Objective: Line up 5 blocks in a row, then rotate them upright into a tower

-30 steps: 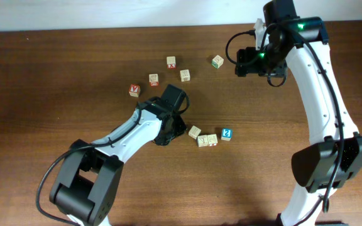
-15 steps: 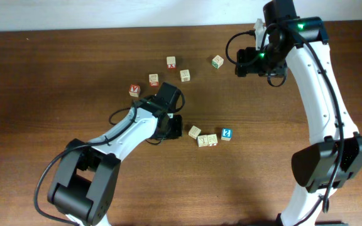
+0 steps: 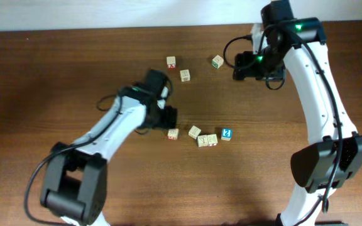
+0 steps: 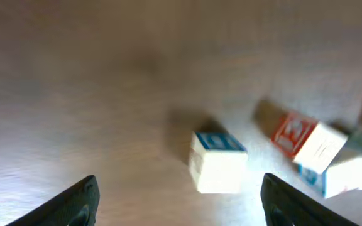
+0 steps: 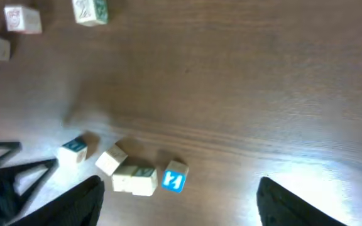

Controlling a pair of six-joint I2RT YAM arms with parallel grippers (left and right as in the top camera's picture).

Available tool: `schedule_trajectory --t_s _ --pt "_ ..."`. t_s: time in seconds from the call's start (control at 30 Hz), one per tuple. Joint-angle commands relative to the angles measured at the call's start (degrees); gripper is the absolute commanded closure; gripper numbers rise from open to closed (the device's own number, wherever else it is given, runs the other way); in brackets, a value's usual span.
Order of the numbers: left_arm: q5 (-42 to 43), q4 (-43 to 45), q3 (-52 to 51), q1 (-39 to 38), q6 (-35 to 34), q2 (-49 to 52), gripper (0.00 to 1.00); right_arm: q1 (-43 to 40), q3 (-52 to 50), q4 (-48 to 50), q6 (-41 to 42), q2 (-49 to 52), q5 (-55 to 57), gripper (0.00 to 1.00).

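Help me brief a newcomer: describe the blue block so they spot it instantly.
On the brown wooden table, find the row of small cubes lying near the middle. In the overhead view the blue block sits at that row's right end, next to two pale cubes pressed together. It alone shows a blue top face with a white 2.

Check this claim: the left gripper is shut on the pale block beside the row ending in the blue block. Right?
No: the left gripper is open; the pale block lies free in front of it, beside that row. The left wrist view shows it.
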Motion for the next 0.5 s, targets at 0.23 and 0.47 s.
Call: schedule_trajectory --t_s 0.23,0.47 --pt "-4.26 -0.96 8.31 17.81 6.71 -9.03 0.01 16.57 -17.99 11.15 7.85 -0.17 -0.26 0.36" --pt "-4.26 -0.94 8.28 19.80 6.71 -9.03 0.01 20.57 -29.31 22.29 20.00 -0.17 1.75 0.39"
